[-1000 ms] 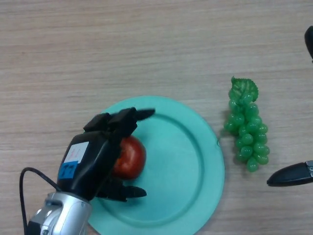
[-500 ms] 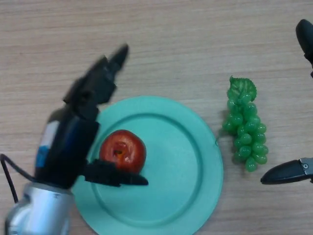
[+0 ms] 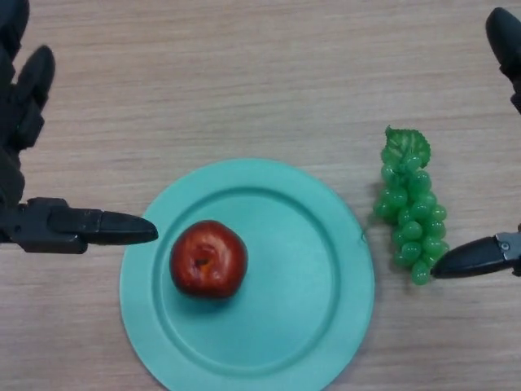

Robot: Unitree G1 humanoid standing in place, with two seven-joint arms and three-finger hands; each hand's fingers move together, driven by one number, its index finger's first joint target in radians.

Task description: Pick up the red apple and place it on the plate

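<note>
The red apple (image 3: 208, 259) sits on the left half of the teal plate (image 3: 309, 269), upright and free of any hand. My left hand (image 3: 49, 224) is at the left edge of the head view, open, its thumb pointing right just short of the plate's left rim and its fingers straight up the edge. It does not touch the apple. My right hand (image 3: 480, 257) shows only at the right edge as a thumb tip and a fingertip higher up, spread apart and holding nothing.
A bunch of green grapes (image 3: 409, 205) lies on the wooden table (image 3: 244, 81) just right of the plate, close to my right hand's thumb tip.
My left hand has let go of the apple, opened, and drawn back left off the plate. The apple stays on the plate. The right hand has barely moved.
</note>
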